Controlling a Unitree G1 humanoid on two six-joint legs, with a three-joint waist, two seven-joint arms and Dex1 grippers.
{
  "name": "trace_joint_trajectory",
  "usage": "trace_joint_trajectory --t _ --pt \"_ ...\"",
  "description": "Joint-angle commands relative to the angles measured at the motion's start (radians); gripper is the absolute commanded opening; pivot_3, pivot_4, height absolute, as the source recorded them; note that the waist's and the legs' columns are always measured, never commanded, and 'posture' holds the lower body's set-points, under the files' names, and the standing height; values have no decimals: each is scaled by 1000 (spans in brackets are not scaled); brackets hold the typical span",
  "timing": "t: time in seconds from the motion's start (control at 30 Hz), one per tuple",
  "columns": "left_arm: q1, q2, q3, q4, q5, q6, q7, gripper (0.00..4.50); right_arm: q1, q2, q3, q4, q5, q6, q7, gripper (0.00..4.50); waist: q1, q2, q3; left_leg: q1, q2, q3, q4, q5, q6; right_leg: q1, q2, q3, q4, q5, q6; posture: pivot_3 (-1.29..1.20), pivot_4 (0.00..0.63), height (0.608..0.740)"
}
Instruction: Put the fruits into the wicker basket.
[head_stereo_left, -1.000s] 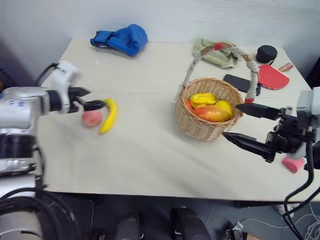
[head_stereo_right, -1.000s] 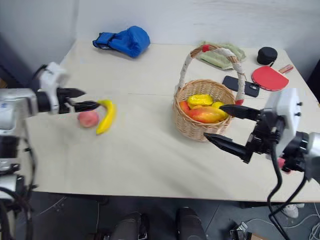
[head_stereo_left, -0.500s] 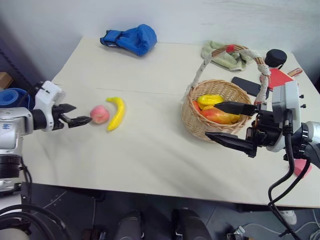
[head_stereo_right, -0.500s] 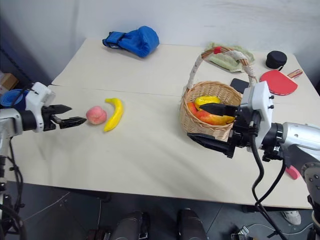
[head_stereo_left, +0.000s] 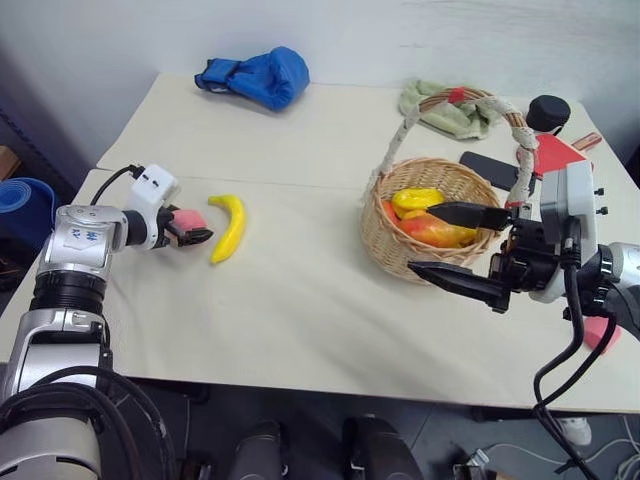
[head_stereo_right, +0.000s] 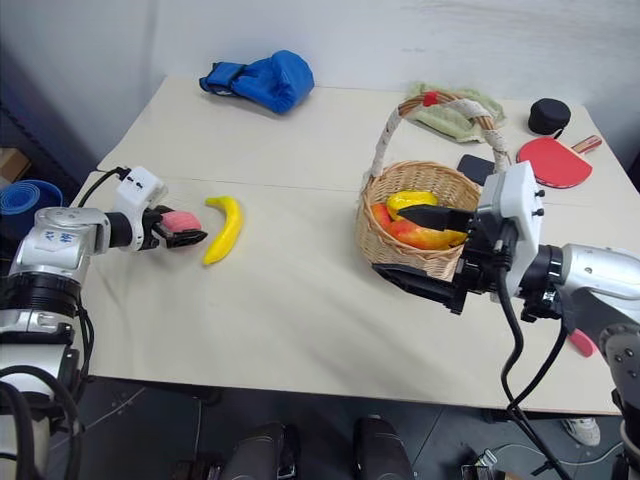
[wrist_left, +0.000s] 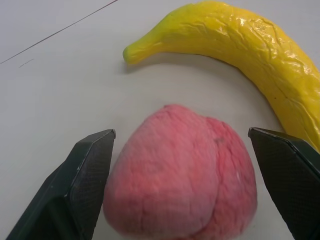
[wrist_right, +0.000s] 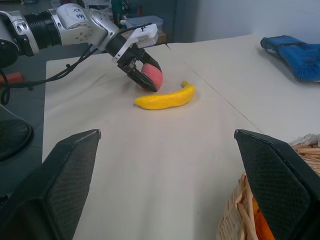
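1. My left gripper (head_stereo_left: 192, 229) sits at the left middle of the head view with its fingers spread wide on either side of the pink peach (head_stereo_left: 186, 220). In the left wrist view the peach (wrist_left: 182, 175) fills the gap between the two fingers (wrist_left: 85, 175), and I see no clamping, so I read it as straddled, not gripped.
2. Half a second ago that gripper was short of the peach, its tips just reaching it from the left. Now it has come forward and down around it.
3. The banana (head_stereo_left: 228, 226) lies just right of the peach and apart from it, unmoved.
4. My right gripper (head_stereo_left: 455, 243) hangs wide open and empty at the right middle of the frame, in front of the wicker basket (head_stereo_left: 400, 255), much as it was half a second ago.
5. The basket stands right of centre and already holds the mango (head_stereo_left: 432, 229) and a yellow fruit (head_stereo_left: 415, 199).
6. The tabletop (head_stereo_left: 300, 310) is pale beige with a thin seam across it, set against a white wall. A blue glove (head_stereo_left: 255, 76) lies at upper left. A green cloth (head_stereo_left: 440, 110), a dark phone (head_stereo_left: 487, 168), a black round thing (head_stereo_left: 547, 108) and a red paddle (head_stereo_left: 552, 152) lie at upper right.
7. The right wrist view looks across the tabletop and catches the left gripper (wrist_right: 145, 80) over the peach from the side.
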Motion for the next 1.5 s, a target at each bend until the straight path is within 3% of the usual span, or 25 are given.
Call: trace_joint_trajectory --t 0.03,0.2,0.43,0.57,0.7,0.8,1.0,1.3,1.47,1.5 --pt "-39 2 15 25 14 -20 21 4084 -4 8 -30 -27 20 -10 -17 4500 -1 0 0 0 0 0 0 0 0 0 0 0 0 0 0 0 150 740" --pt "-38 26 8 -24 5 10 -42 2885 -5 9 -28 -28 24 -13 -25 4500 -2 0 0 0 0 0 0 0 0 0 0 0 0 0 0 0 150 740" --pt "-58 52 47 -360 -155 225 -241 2780 6 6 -39 -36 28 -9 -40 4500 0 0 0 -2 0 -1 1 0 0 0 0 0 0 0 0 0 150 740" --pt "-158 -16 58 -547 -277 374 -251 2780 25 2 -54 -43 33 -7 -48 4500 5 0 0 -9 0 -7 9 0 0 -1 0 -3 0 0 0 0 150 740" --pt "-289 -259 -52 -615 -296 405 -168 2780 38 2 -69 -45 34 -10 -67 4500 21 0 0 -10 -1 -8 13 -1 3 1 0 -2 -1 3 5 0 150 740" --pt "-330 -406 -130 -534 -225 344 -76 2780 42 1 -76 -51 13 -13 -94 4500 22 0 0 -10 -4 -5 13 -1 6 2 0 2 -3 3 5 0 150 740" --pt "-374 -584 -275 -341 -96 131 -16 2780 121 -21 -150 -53 -62 2 -156 4500 11 1 1 -10 -3 -3 12 -1 6 -1 1 3 -2 3 6 0 150 740" --pt "-521 -788 -238 150 -19 -182 65 2780 260 -12 -317 -67 -74 24 -185 4500 25 1 1 -11 -5 -2 12 -1 8 -1 0 3 -6 3 6 0 150 740" --pt "-542 -789 -177 220 -36 -272 31 4423 273 -3 -302 -78 -71 20 -196 4500 20 2 1 -11 -5 -2 12 -1 9 -1 0 4 -6 3 6 0 150 740" --pt "-536 -780 -158 200 -52 -271 15 4467 272 -3 -299 -77 -69 20 -198 4500 20 2 1 -11 -4 -2 12 -1 9 -1 0 4 -6 3 6 0 150 740"
